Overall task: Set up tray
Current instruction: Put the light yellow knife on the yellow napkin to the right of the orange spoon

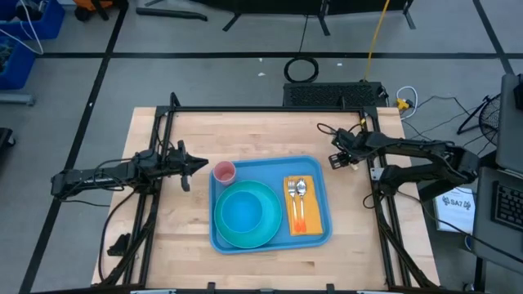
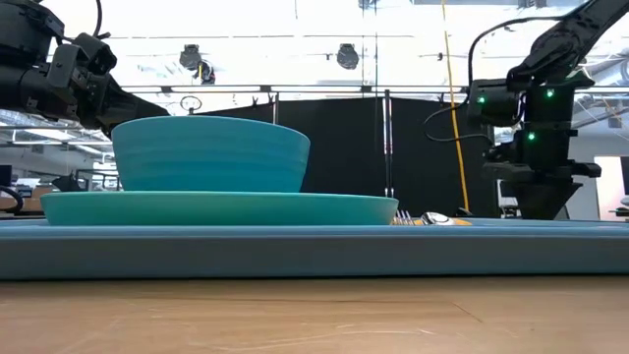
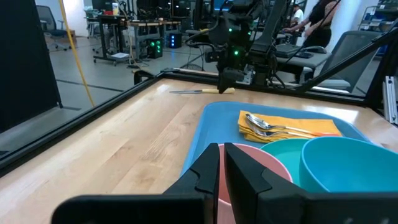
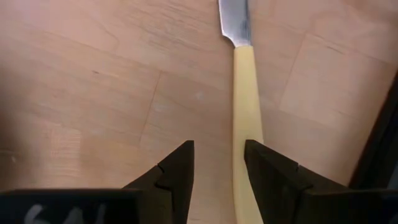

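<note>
Large flat blue plastic tray (image 1: 320, 173) at the high view's centre, long axis left to right. A cream-handled table knife (image 4: 246, 93) lies off it, upper right. My right gripper (image 4: 219, 163) hovers there, fingers parted, apparently empty, handle beside one finger. My left gripper (image 1: 189, 166), near-shut, waits left.

Knife (image 4: 246, 112) blade cut off by wrist picture's edge, cup (image 2: 116, 110) hidden behind bowl (image 2: 210, 155) in low view
</note>
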You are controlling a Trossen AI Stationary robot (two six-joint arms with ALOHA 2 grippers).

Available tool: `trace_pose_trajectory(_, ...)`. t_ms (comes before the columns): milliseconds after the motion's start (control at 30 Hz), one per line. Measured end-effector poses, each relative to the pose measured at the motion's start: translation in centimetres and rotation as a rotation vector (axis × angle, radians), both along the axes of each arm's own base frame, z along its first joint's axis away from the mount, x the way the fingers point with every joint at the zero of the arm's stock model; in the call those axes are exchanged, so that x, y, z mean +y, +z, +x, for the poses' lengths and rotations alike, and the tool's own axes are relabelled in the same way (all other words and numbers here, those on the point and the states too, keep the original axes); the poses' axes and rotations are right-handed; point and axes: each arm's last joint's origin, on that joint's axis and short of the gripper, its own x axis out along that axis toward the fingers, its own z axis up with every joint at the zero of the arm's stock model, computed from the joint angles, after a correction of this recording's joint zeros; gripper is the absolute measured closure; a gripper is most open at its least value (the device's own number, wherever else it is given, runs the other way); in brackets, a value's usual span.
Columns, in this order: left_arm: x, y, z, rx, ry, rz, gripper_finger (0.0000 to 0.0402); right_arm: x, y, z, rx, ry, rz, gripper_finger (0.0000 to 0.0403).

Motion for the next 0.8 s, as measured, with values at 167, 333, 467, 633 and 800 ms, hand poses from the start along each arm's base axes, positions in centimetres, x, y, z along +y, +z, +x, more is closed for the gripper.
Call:
trace_pose_trajectory(167,0.0,0.0,0.0,0.000,0.000,0.000,0.0376,-0.1,0.6,0.0,-0.037,0.008,-0.006,0.0268)
trace_pose_trajectory(333,0.0,0.0,0.0,0.000,-0.001,0.000,0.0376,-0.3,1.9,0.1,-0.100,0.007,-0.047,0.0271)
trace_pose_trajectory(467,0.0,0.0,0.0,0.000,-0.001,0.000,0.0376,-0.5,2.0,-0.4,-0.078,0.000,-0.051,0.0273)
trace_pose_trajectory(633,0.0,0.0,0.0,0.000,-0.001,0.000,0.0376,-1.0,1.9,-1.1,-0.033,-0.020,-0.057,0.0273)
trace_pose_trajectory(800,0.0,0.0,0.0,-0.001,0.000,0.000,0.0376,-1.3,1.9,-1.5,-0.021,-0.033,-0.050,0.0273)
